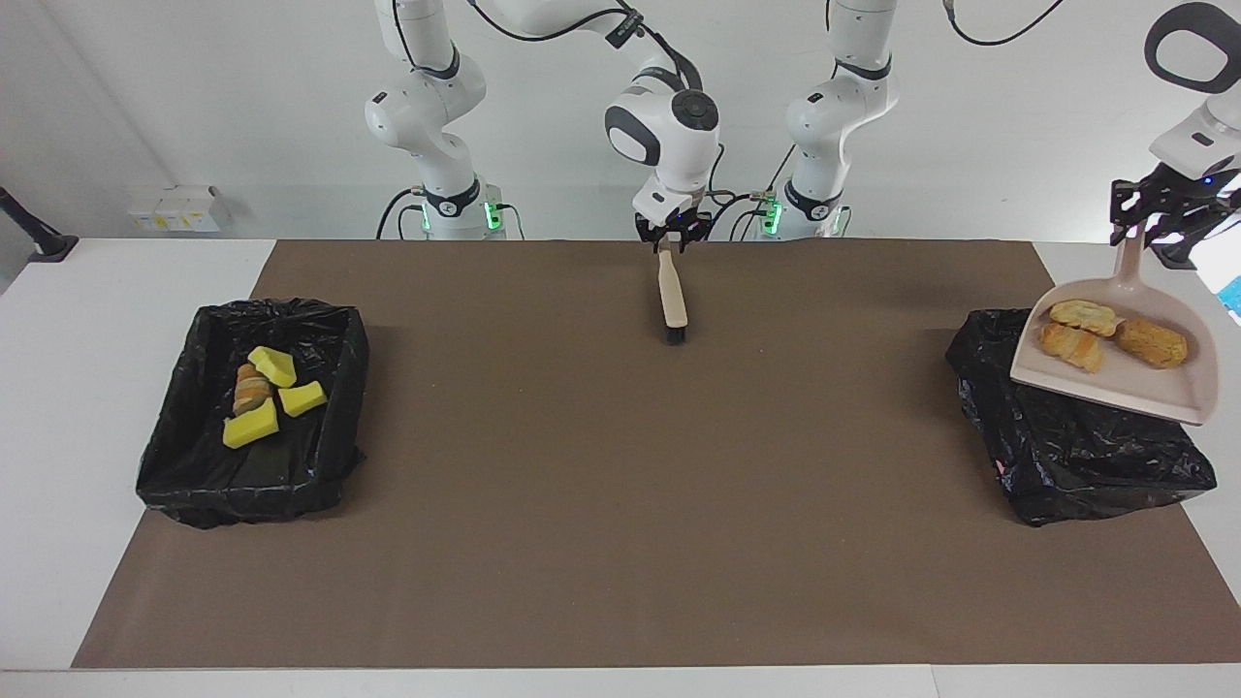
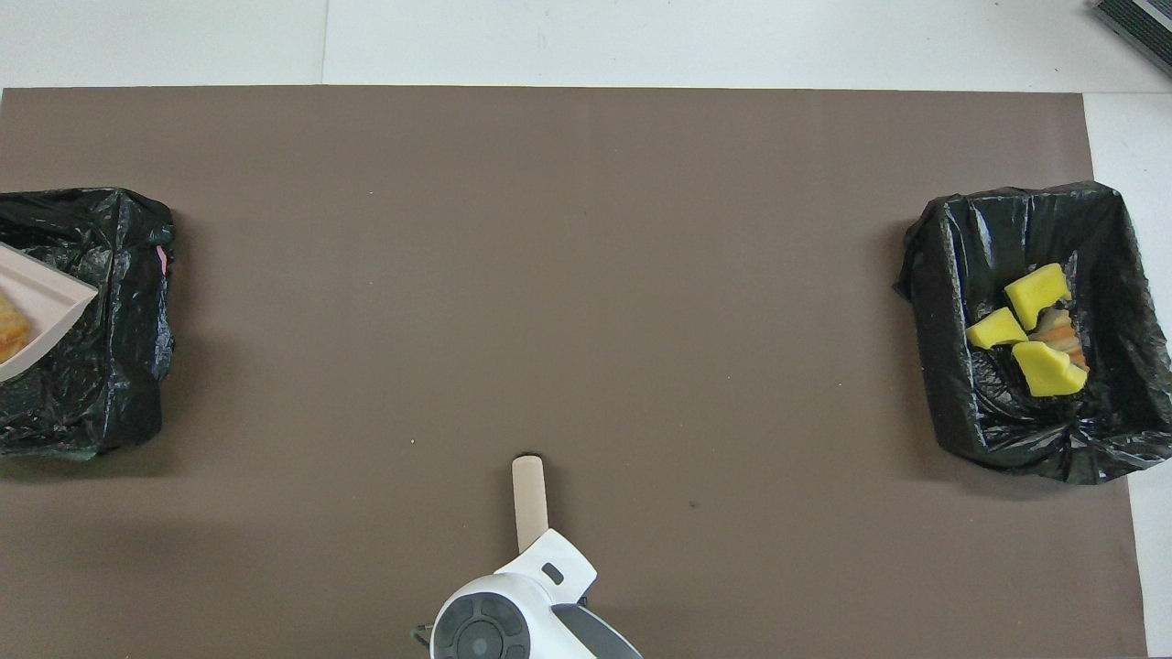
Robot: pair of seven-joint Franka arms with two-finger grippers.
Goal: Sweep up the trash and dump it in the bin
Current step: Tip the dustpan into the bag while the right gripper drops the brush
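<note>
My left gripper (image 1: 1156, 221) pinches the dustpan (image 1: 1115, 373) handle; the pan hangs below it, over the bin (image 1: 1076, 436), three trash chunks (image 1: 1110, 339) inside. My right gripper (image 1: 671, 239), grip unclear, opens at the brush (image 1: 671, 301).

bins (image 1: 252, 412): 2; sponge pieces (image 1: 251, 426): 3; bread chunks (image 1: 1150, 341): 4; dustpan (image 1: 1115, 383): 1; brush (image 1: 672, 302): 1

A white table (image 1: 116, 291) is covered over most of its top by a brown mat (image 1: 601, 485). A plain white wall (image 1: 242, 97) is seen past the table. A small white box (image 1: 175, 208) is mounted low on the wall. Black clamp mounts (image 1: 39, 237) are fixed at the table's corners. Lighting is even.
</note>
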